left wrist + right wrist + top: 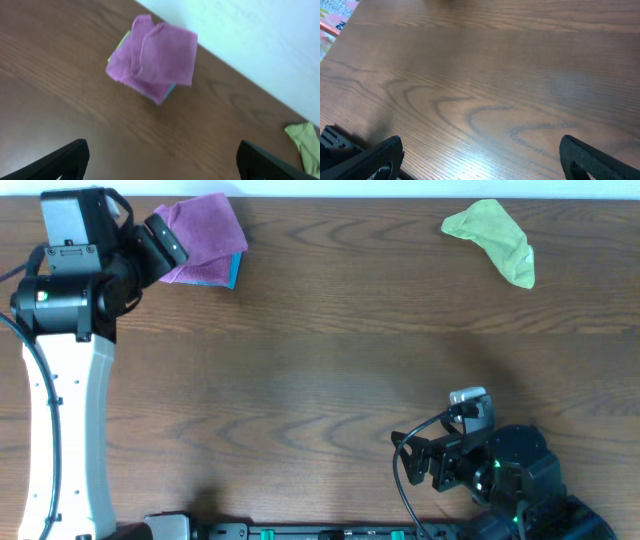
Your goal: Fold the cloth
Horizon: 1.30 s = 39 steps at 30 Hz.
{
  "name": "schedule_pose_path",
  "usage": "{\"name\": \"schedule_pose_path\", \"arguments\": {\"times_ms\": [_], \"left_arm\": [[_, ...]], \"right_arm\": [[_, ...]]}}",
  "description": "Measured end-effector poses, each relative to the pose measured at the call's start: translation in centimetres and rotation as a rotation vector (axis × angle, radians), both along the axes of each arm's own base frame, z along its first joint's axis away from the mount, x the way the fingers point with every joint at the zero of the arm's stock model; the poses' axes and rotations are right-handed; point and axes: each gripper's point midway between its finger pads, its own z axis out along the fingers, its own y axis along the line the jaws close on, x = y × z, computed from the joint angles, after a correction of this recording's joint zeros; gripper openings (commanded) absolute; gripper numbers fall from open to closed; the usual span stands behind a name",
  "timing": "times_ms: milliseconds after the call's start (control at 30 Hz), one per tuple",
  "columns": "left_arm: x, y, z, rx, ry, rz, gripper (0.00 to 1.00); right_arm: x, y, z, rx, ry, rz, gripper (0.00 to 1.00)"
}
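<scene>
While the wooden bench (320, 360) lies mostly bare, the left arm (65, 380) stretches to the frame's upper left, where the cloth (205, 235) rests rumpled atop a teal pad (234, 272). Left fingers (70, 160) and right fingers (375, 160) spread wide, empty.

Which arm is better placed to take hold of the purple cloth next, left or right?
Left. The left pincer is open high above the table, short of the purple cloth, which shows in its wrist view. The right pincer is far off at the opposite corner, and its camera sees no cloth.

no legible text, labels, numbers
</scene>
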Motion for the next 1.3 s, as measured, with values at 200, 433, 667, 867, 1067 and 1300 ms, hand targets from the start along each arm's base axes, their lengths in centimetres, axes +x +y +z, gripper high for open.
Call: {"name": "schedule_pose_path", "arguments": {"times_ms": [200,433,667,867,1067,1300], "left_arm": [[-2.9,-1.4,1.4,0.014,0.001,-0.037,0.95],[-6.2,-2.6,4.1,0.074,-0.094,-0.102,0.95],[-10.4,-2.1,2.7,0.116,-0.148,-0.103,0.95],[-13.6,-1.9,0.1,0.149,-0.231,-0.115,0.95],[-16.9,-1.6,-3.0,0.175,-0.289,-0.121,0.95],[-19.5,-1.5,-7.6,0.208,-0.325,-0.138,0.95]], "right_arm": [[0.0,0.0,0.0,0.000,0.000,0.000,0.99],[0.0,0.0,0.0,0.000,0.000,0.000,0.99],[0.0,0.0,0.0,0.000,0.000,0.000,0.99],[0.0,0.0,0.0,0.000,0.000,0.000,0.99],[0.0,0.0,0.0,0.000,0.000,0.000,0.99],[0.0,0.0,-0.1,-0.001,0.001,-0.001,0.99]]}}
